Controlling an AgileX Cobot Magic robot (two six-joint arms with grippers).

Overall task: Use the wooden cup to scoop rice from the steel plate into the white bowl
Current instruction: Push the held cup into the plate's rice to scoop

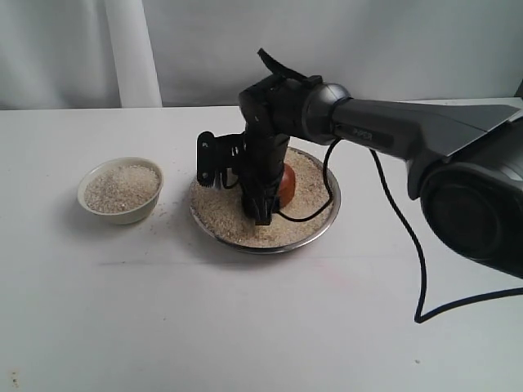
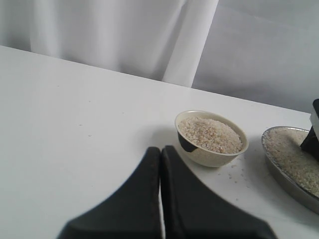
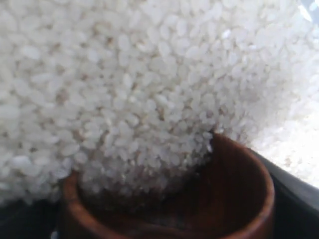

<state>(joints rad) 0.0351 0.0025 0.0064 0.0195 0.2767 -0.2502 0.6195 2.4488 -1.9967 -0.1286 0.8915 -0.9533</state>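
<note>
The steel plate [image 1: 327, 224] sits mid-table, covered with rice [image 1: 306, 175]. My right gripper [image 1: 265, 204] points down into the plate, shut on the wooden cup [image 1: 287, 184], whose reddish side shows beside the fingers. In the right wrist view the wooden cup [image 3: 239, 199] lies tipped with its mouth pushed into the rice [image 3: 129, 84], and grains spill into it. The white bowl [image 1: 122, 189] stands left of the plate, heaped with rice [image 1: 122, 186]. In the left wrist view my left gripper [image 2: 160, 152] is shut with nothing in it, near the white bowl [image 2: 211, 137] and apart from it.
A black cable [image 1: 396, 220] trails from the right arm across the table on the right. Loose grains [image 2: 234, 174] lie on the table between bowl and plate. The steel plate's rim [image 2: 281, 177] shows at the edge of the left wrist view. A white curtain hangs behind the table.
</note>
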